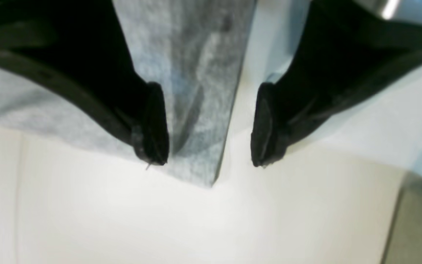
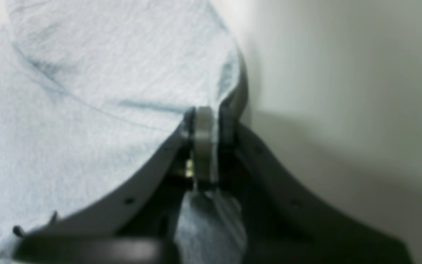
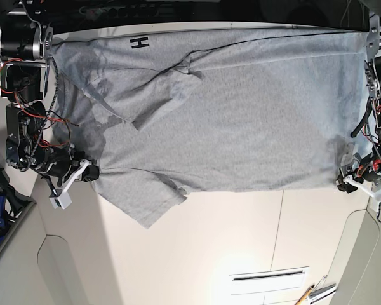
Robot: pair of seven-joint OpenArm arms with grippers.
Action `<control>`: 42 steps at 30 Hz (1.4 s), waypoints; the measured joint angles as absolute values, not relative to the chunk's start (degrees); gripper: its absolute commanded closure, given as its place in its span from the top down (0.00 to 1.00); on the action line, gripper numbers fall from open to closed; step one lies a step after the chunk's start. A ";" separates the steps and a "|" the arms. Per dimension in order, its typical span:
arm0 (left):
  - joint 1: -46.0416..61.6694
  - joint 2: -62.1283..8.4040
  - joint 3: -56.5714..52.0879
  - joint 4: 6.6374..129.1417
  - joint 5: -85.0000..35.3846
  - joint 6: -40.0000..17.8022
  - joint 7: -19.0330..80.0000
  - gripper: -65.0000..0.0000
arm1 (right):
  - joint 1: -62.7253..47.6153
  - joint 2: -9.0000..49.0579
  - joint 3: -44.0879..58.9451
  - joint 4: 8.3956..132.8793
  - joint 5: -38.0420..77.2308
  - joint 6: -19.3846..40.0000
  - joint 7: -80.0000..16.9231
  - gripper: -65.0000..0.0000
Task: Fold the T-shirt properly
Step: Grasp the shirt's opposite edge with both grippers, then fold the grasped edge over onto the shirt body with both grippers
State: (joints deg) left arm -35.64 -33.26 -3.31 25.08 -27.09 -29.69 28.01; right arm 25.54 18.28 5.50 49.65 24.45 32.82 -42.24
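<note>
My big grey cotton T-shirt [image 3: 241, 108] lies flat on the white table [image 3: 203, 254]. My right gripper [image 2: 205, 143] pinches its shoulder edge tight. My left gripper [image 1: 209, 124] is spread wide over the hem corner, so I should close low and catch both layers.

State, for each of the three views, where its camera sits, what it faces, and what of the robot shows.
Left wrist: on the left arm, looking down past the open left gripper at a T-shirt corner on the table.
Right wrist: on the right arm, facing the right gripper pinching shirt fabric.
Base: overhead, showing both arms.
All three share the T-shirt.
</note>
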 measured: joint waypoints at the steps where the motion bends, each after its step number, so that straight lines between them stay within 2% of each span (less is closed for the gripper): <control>1: -35.77 -32.64 -3.33 25.12 -26.61 -29.34 27.77 0.60 | 25.54 18.28 5.50 49.65 24.45 32.82 -42.24 0.00; 4: -35.77 -31.53 -3.33 25.17 -27.03 -29.36 27.09 0.60 | 25.54 18.28 5.50 49.65 24.45 32.82 -42.24 0.00; 6: -35.77 -31.33 -3.33 25.17 -27.00 -29.36 26.94 0.53 | 25.54 18.28 5.50 49.65 24.45 32.82 -42.24 0.00; 8: -35.75 -31.22 -3.33 25.17 -26.94 -29.36 26.74 0.38 | 25.54 18.28 5.50 49.65 24.45 32.82 -42.22 0.00; 12: -35.73 -31.07 -3.33 25.17 -26.96 -29.36 26.72 0.00 | 25.54 18.28 5.50 49.65 24.47 32.82 -42.24 0.00; 19: -35.70 -31.24 -3.33 25.17 -27.03 -29.36 26.02 0.00 | 24.88 18.33 5.50 52.03 26.68 32.18 -44.36 0.00; 25: -35.20 -33.06 -3.33 26.55 -28.75 -29.61 29.06 0.00 | 23.99 18.26 8.05 61.36 26.09 32.18 -49.89 0.00; 27: -35.05 -34.35 -3.31 27.16 -32.45 -31.86 31.33 0.00 | 23.73 18.26 9.23 64.90 28.01 32.16 -52.21 0.00; 35: -29.34 -39.88 -5.45 34.65 -50.24 -39.51 45.41 0.00 | 14.83 18.24 13.08 80.01 30.61 32.01 -57.45 0.00; 42: -16.75 -40.73 -21.39 46.83 -63.77 -39.51 62.74 0.00 | 3.36 18.06 16.60 92.16 30.87 32.05 -58.48 0.00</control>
State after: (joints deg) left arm -16.75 -40.73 -21.39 46.83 -63.77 -39.51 62.74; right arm 3.36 18.06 16.60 92.16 30.87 32.05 -58.48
